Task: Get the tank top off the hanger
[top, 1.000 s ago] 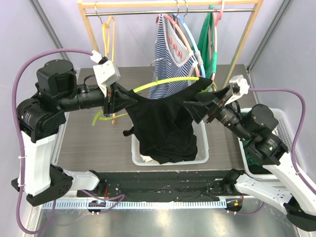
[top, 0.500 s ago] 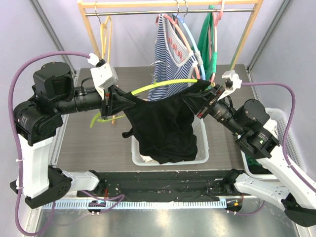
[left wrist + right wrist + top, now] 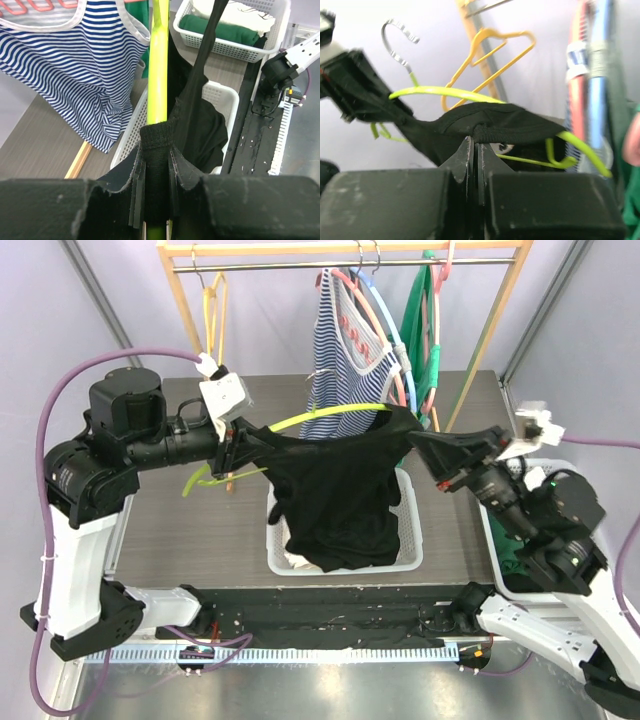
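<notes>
Grey tabletop [image 3: 180, 530] under a wooden clothes rail [image 3: 345, 250] frames the scene, with your two arms reaching toward each other above a white basket [image 3: 412, 540]. Your left gripper [image 3: 152, 165] is clamped on one arm of the lime-green hanger [image 3: 320, 412], its fingers pressing a strap of the black tank top [image 3: 340, 490] that wraps the bar between them. Your right gripper [image 3: 474, 142] has its fingers drawn together, pinching the top edge of the same garment at the hanger's far end. The tank top stretches between the two grippers along the hanger's curved arm, and its body hangs below them with the lower folds lying in the basket. Seen from the right wrist, the hanger's metal hook [image 3: 400, 37] stands free in the air above your left gripper, hooked on nothing. Beyond the span between the grippers, a blue-and-white striped tank top [image 3: 345, 370] hangs from the rail, with a green garment [image 3: 425, 320] just to its right and a yellow hanger [image 3: 215, 310] further along behind your left gripper. Past your right gripper, the left wrist view shows a second basket [image 3: 280, 30] holding folded green cloth [image 3: 220, 31].
</notes>
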`<state>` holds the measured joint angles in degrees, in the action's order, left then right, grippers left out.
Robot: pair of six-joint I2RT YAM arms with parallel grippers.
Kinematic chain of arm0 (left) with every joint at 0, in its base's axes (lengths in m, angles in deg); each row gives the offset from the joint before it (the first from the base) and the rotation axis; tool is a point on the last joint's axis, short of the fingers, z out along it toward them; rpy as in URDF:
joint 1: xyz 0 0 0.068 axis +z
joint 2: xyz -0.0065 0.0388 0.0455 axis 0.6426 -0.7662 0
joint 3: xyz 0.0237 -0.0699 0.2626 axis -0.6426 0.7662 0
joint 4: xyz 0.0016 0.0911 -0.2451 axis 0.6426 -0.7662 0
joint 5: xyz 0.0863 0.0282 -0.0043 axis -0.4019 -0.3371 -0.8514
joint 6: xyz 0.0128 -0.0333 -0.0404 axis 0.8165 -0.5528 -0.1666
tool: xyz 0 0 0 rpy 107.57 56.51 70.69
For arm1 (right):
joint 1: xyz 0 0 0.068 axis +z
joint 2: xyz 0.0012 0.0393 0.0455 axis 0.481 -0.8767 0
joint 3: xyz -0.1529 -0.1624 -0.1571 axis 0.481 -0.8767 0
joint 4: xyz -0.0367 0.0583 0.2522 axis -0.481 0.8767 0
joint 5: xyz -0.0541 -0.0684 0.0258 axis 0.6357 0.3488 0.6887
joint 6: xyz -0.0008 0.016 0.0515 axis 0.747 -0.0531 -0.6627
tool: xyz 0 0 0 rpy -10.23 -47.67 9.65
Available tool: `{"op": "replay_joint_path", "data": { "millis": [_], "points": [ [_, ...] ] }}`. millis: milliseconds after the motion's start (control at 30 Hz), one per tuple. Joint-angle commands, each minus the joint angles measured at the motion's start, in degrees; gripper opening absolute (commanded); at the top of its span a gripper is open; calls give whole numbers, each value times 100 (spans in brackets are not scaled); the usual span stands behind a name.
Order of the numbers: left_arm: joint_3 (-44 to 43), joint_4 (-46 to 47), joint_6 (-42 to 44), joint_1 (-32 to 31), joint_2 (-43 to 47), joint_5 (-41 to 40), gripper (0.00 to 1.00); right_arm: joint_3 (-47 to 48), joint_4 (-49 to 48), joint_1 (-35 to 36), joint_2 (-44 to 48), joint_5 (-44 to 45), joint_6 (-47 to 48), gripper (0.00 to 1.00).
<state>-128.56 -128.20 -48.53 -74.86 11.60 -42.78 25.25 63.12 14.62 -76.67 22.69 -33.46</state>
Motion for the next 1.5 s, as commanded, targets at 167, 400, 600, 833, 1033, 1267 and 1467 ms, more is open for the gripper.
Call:
{"op": "replay_joint_path", "data": {
  "millis": [167, 400, 600, 833, 1033, 1267, 1467],
  "points": [
    [-265, 123, 226, -20, 253, 82, 0, -129, 79, -13, 472, 3620, -106, 1],
    [-591, -395, 384, -20, 323, 548, 0, -50, 527, -13, 183, 4352, -211, 1],
    [-881, -432, 314, -2, 358, 697, 0, -50, 993, -13, -11, 4696, -282, 1],
    [-1127, -291, 261, 33, 332, 540, 0, -444, 1599, -13, 146, 4907, -571, 1],
    [-1154, 148, -115, 33, 235, 530, 0, -901, 1758, -13, 559, 4040, -599, 1],
    [-916, 754, -547, 33, -72, 768, 0, -990, 1248, -13, 437, 1648, -238, 1],
    [-1127, 940, -714, 24, -292, 847, 0, -937, 1389, -22, 340, 1304, -97, 1]
  ]
}}
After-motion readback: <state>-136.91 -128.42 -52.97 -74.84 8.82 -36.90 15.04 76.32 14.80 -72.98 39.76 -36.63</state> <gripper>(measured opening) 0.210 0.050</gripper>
